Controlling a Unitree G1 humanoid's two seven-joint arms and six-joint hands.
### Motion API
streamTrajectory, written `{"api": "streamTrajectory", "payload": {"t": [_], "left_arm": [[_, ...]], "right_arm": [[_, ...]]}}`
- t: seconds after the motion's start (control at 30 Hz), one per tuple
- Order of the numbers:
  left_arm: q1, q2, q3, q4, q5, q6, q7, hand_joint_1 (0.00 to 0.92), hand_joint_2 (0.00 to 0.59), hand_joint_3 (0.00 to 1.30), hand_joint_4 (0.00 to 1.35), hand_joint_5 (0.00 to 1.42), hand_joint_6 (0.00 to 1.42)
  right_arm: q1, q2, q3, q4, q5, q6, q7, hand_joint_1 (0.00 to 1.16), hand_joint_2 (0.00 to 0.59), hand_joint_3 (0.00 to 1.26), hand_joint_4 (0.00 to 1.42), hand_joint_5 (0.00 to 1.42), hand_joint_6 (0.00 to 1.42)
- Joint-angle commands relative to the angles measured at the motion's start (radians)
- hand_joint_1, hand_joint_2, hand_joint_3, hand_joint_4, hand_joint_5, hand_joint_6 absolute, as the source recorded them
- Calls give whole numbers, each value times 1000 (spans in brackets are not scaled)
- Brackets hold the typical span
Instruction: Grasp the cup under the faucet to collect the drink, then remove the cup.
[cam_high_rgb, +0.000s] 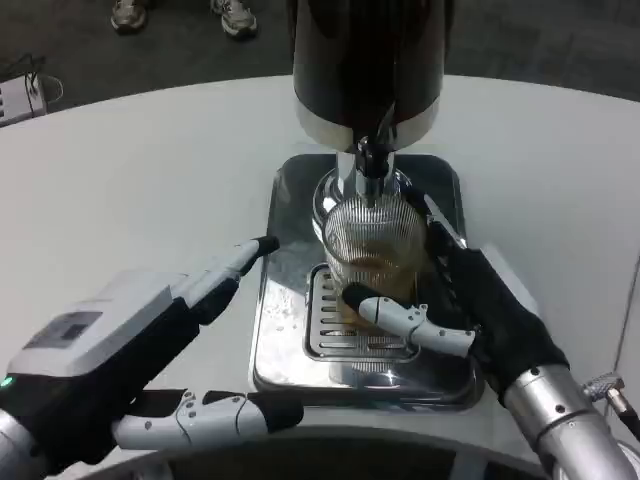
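A ribbed clear cup with brown drink in its lower part stands on the slotted grate of the steel drip tray, right below the faucet of the dark dispenser. My right hand is open around the cup from the right, thumb across its front and fingers behind its right side. To the left of the tray my left hand hovers open, one finger stretched toward the tray's left edge and the thumb lying along the table's near edge.
The white round table spreads around the tray. Beyond its far edge are a dark floor, a pair of shoes at the top left and a small white device at the far left.
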Motion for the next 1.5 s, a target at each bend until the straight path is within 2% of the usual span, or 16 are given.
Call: {"api": "streamTrajectory", "payload": {"t": [0.03, 0.43, 0.8, 1.23, 1.5], "left_arm": [[12, 19, -9, 2, 14, 4, -17, 0, 75, 10, 0, 39, 160], [3, 35, -10, 1, 10, 23, -38, 0, 75, 10, 0, 39, 160], [-19, 53, -17, 17, 7, 29, -56, 0, 75, 18, 0, 40, 160], [-38, 78, -26, 49, 2, 31, -68, 0, 76, 20, 0, 40, 160], [-40, 90, -26, 60, -1, 35, -74, 0, 76, 20, 0, 40, 160]], "right_arm": [[26, 4, 5, -27, 7, -9, 5, 718, 222, 0, 0, 38, 16], [-23, 30, 35, 59, -47, -44, -58, 720, 219, 0, 0, 39, 4], [-59, 74, 33, 147, -66, -78, -137, 727, 213, 0, 0, 39, 1], [-93, 111, 42, 207, -86, -98, -195, 743, 211, 0, 0, 39, 1], [-118, 134, 64, 240, -124, -111, -234, 749, 208, 0, 0, 39, 1]]}}
